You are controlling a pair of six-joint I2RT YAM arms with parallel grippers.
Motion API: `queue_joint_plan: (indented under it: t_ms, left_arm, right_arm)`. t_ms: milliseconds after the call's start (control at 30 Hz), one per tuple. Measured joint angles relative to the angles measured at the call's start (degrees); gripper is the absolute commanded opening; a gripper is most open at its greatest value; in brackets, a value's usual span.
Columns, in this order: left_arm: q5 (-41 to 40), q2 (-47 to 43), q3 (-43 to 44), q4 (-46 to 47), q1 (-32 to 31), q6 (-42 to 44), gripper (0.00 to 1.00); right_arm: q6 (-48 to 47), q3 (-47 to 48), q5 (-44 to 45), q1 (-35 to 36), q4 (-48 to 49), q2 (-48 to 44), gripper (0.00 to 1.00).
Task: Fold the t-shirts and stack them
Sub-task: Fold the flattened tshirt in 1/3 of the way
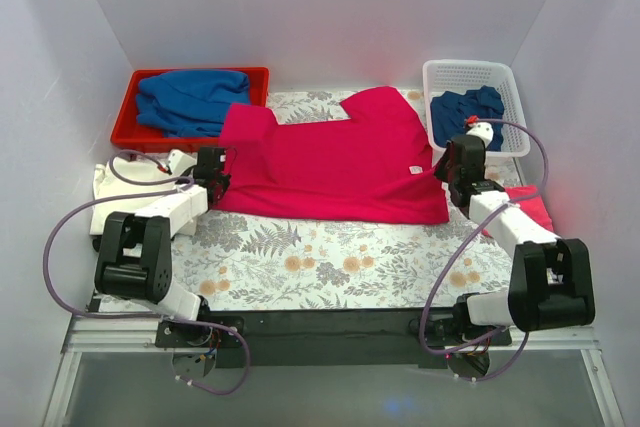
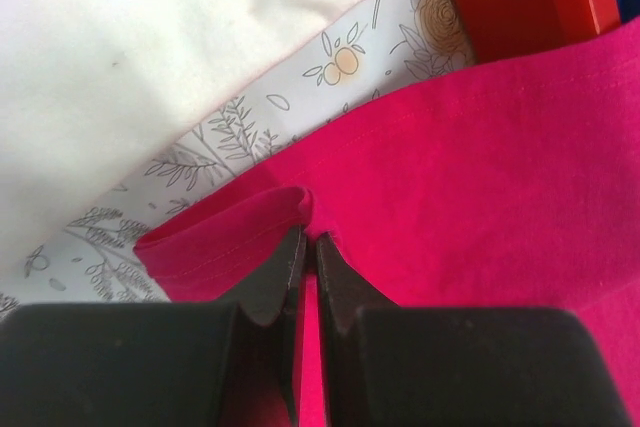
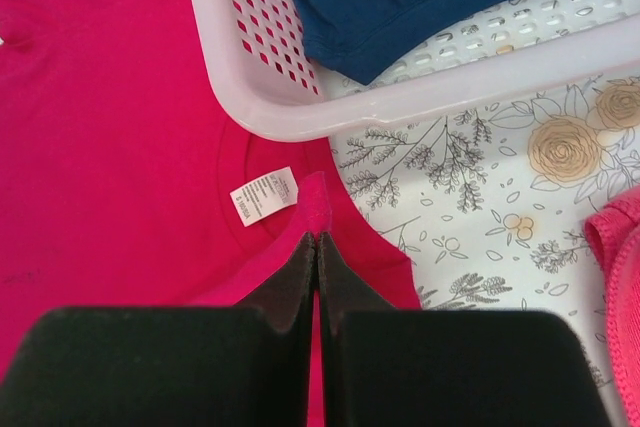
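Seen from above, a crimson t-shirt (image 1: 335,162) lies spread across the middle of a floral tablecloth (image 1: 320,262), with one corner lapping the front edge of a red tray (image 1: 125,127) at the back left. The tray holds a bundled blue shirt (image 1: 190,99). A white basket (image 1: 512,97) at the back right holds a dark blue shirt (image 1: 465,112). The left gripper (image 1: 215,182) meets the crimson garment at its left edge. The right gripper (image 1: 447,172) meets it at its right edge, close to a small white label (image 1: 417,170). A cream shirt (image 1: 108,182) lies at the far left beside the left arm, and a pink shirt (image 1: 530,209) lies at the far right, partly hidden by the right arm. The left wrist camera shows that arm's jaws pressed together on a raised fold at the crimson cloth's edge, with the cream shirt beyond at upper left and a corner of the tray at upper right. The right wrist camera shows the other pair of jaws likewise closed, pinching a peak of crimson fabric just beside the label. The basket's rim is near, just beyond the pinch, and the pink shirt shows at the right border.
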Motion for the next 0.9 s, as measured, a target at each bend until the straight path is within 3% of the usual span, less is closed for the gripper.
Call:
queue_joint_plan:
  t_ms: [500, 900]
  left_arm:
    - [-0.5, 8.9, 3.6, 1.0, 0.6, -1.9, 0.00]
    - [-0.5, 5.9, 5.0, 1.1, 0.8, 0.0, 0.00]
  right_arm:
    - [-1.9, 6.3, -1.7, 0.0, 4.0, 12.3, 0.01]
    - [-2.7, 7.6, -0.7, 0.0, 4.3, 12.6, 0.01]
